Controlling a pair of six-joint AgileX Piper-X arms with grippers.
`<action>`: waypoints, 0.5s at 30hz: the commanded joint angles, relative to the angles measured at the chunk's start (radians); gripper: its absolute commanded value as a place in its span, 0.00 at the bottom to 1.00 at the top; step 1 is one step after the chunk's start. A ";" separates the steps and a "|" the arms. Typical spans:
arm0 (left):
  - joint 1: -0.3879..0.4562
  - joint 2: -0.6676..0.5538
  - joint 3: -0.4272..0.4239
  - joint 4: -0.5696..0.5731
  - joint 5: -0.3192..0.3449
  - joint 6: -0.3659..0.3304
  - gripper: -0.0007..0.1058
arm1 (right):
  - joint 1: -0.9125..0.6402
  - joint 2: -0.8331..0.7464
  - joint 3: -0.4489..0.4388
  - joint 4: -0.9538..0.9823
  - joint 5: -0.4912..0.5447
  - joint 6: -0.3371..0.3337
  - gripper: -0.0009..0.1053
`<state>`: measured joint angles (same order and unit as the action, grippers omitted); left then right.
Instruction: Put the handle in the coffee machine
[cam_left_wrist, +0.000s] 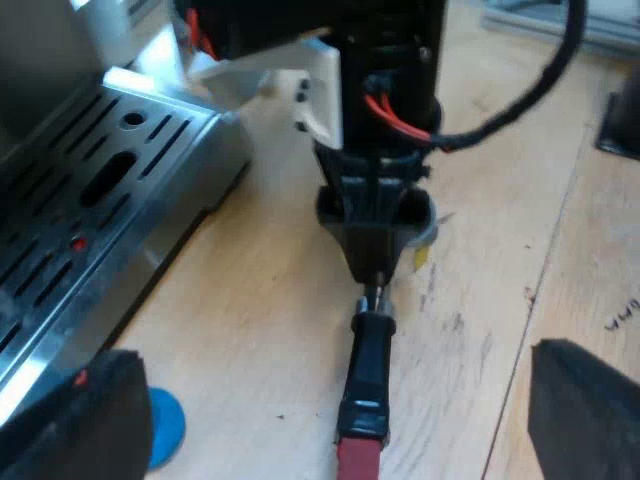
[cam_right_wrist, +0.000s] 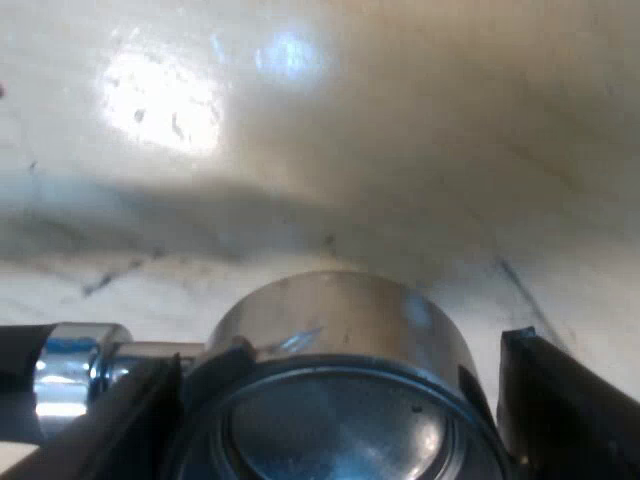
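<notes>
The metal holder (cam_right_wrist: 340, 330) lies on the wooden table, its round basket facing up. My right gripper (cam_right_wrist: 340, 400) is shut on the holder's metal head, one finger against each side. From the left wrist view, my right gripper (cam_left_wrist: 378, 270) stands straight down over the head, and the dark handle (cam_left_wrist: 367, 370) runs from it towards my left gripper, ending in red (cam_left_wrist: 358, 462). My left gripper (cam_left_wrist: 330, 420) is open, its fingers wide apart on either side of the red end, not touching it. The espresso machine's slotted drip tray (cam_left_wrist: 90, 200) is beside the holder.
A blue tamper (cam_left_wrist: 165, 425) rests on the table by one of my left fingers, close to the drip tray's edge. A dark object (cam_left_wrist: 620, 125) sits farther off on the wooden table (cam_left_wrist: 500, 300).
</notes>
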<state>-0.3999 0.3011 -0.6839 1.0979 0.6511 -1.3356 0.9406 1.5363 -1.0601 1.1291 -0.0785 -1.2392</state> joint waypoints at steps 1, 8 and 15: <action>-0.023 0.000 0.001 -0.003 0.034 0.048 0.74 | 0.002 -0.054 -0.007 0.037 -0.012 0.030 0.01; -0.051 0.021 0.081 -0.001 0.039 0.102 0.74 | 0.002 -0.139 -0.007 0.054 -0.012 0.048 0.01; -0.051 0.147 0.125 -0.002 0.042 0.258 0.74 | 0.002 -0.200 -0.011 0.061 -0.014 0.048 0.01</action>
<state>-0.4487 0.4490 -0.5579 1.0980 0.6808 -1.0899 0.9421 1.3505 -1.0601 1.1901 -0.0793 -1.1899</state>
